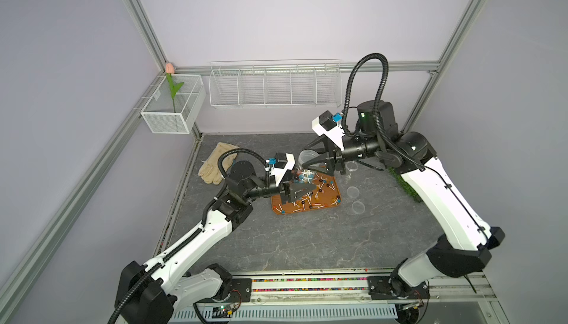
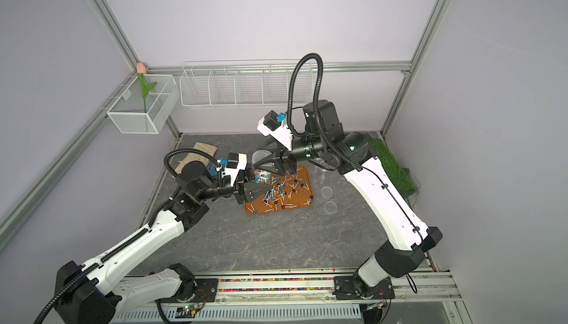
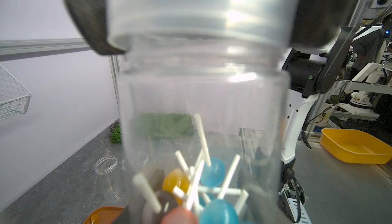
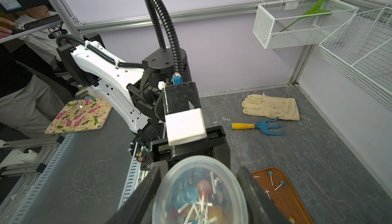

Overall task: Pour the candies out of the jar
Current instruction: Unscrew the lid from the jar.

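A clear plastic jar (image 1: 302, 170) hangs over the orange-brown tray (image 1: 327, 196), with my left gripper (image 1: 302, 189) shut on its lower body. Several candies (image 3: 212, 172), with blue, orange, brown and pink heads on white sticks, lie inside the jar against its base. Its translucent lid (image 4: 199, 191) is on. My right gripper (image 4: 199, 169) is opening around that lid, and its dark pads (image 3: 89, 19) are on both sides of the rim. Many more candies (image 2: 281, 193) lie scattered on the tray. In the left wrist view the jar hides my left fingers.
A pale work glove (image 1: 215, 162) lies at the back left, with a blue hand rake (image 4: 257, 126) beside it. Empty clear jars (image 1: 353, 192) stand right of the tray. Green turf (image 2: 393, 165) lines the right wall. Wire baskets (image 1: 273, 86) hang on the back wall.
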You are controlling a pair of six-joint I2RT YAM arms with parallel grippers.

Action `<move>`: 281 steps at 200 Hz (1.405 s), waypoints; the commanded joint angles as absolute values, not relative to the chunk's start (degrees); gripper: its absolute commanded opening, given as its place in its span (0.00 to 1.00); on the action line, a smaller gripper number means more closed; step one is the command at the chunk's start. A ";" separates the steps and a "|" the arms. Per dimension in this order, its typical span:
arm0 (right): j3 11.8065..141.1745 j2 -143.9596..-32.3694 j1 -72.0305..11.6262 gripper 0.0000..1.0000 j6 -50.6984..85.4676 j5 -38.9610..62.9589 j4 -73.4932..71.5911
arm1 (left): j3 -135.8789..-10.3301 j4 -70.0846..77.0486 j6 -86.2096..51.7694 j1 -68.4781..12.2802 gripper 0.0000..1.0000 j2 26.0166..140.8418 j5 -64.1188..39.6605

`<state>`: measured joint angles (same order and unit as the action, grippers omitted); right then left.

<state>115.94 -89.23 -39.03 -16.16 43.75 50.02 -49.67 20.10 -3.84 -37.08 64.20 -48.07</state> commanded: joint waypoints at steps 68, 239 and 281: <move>116.54 -89.56 -39.63 0.59 -17.31 46.54 50.54 | -49.62 18.20 -3.41 -37.09 0.55 63.22 -46.16; 115.40 -89.12 -39.68 0.73 -15.82 44.98 48.82 | -48.95 20.65 -5.16 -37.09 0.55 62.97 -46.84; 115.30 -89.12 -39.71 0.79 -15.13 44.08 48.19 | -48.71 20.62 -5.18 -37.09 0.54 62.66 -46.89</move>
